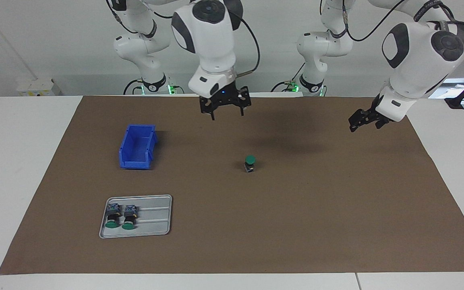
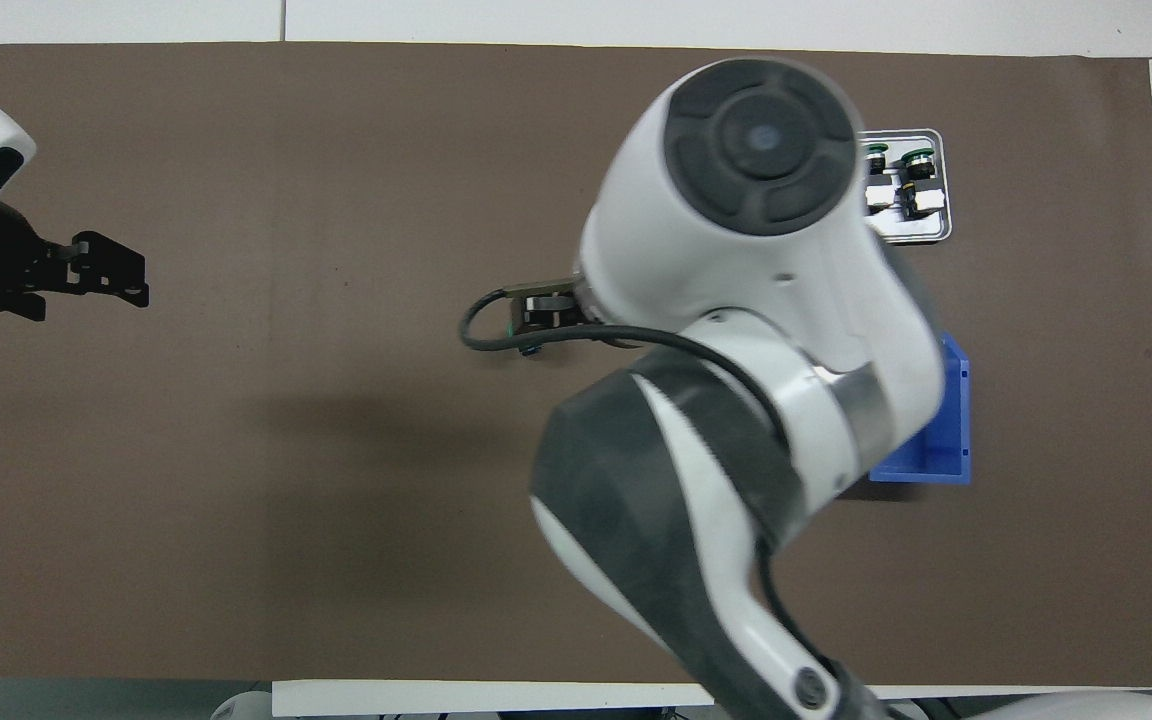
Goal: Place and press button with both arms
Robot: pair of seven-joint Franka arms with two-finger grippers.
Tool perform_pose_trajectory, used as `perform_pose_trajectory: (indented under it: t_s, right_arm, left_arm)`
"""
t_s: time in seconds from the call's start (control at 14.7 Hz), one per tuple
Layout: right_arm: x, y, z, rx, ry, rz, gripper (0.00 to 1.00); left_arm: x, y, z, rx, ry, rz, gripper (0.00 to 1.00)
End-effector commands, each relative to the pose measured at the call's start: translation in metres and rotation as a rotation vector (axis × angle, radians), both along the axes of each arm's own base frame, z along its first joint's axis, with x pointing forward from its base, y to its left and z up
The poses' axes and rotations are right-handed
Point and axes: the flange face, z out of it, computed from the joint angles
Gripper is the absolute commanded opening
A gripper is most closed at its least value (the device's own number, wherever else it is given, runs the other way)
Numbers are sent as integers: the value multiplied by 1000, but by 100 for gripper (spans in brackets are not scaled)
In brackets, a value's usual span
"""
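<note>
Facing view: button [image 1: 250,163] stands upright, cap up for pressing, below the right gripper [image 1: 227,112]'s spread, empty fingers; left gripper [image 1: 364,122] hovers aside, fingers parted, empty.

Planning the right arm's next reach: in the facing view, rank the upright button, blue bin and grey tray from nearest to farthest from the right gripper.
From the right gripper:
1. Upright button, standing mid-mat.
2. Blue bin, toward the right arm's end.
3. Grey tray, farthest from the robots, holding two buttons.
</note>
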Motion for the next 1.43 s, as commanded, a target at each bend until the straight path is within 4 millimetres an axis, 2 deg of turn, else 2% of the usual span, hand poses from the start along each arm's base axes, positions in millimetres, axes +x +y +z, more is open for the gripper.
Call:
perform_pose_trajectory:
  t_s: [0.0,0.07,0.2,0.34,0.54,0.61,0.82,1.09,1.36]
  right_arm:
    - [11,45,-26,7,-88,9,99]
    - [7,60,-49,-7,-97,35,99]
    - [17,69,-87,-79,-154,74,99]
    - [17,79,-121,-65,-174,95,99]
    - [-4,85,-169,-69,-176,133,99]
    - [-7,85,-178,-70,-178,147,99]
    - [-2,76,-192,-84,-194,246,99]
    - [-1,75,-194,-81,-197,248,99]
    - [-8,70,-208,-78,-199,257,99]
  left_arm:
    - [-3,22,35,11,28,-44,99]
    - [-3,24,42,7,27,-51,99]
    - [-4,34,46,11,37,-48,99]
    - [-5,45,46,38,48,-55,99]
    - [-4,47,46,40,39,-62,99]
    - [-4,53,45,39,36,-51,99]
    - [-4,53,45,39,36,-45,100]
    - [-4,52,44,41,36,-38,100]
    - [-6,46,44,38,39,-48,100]
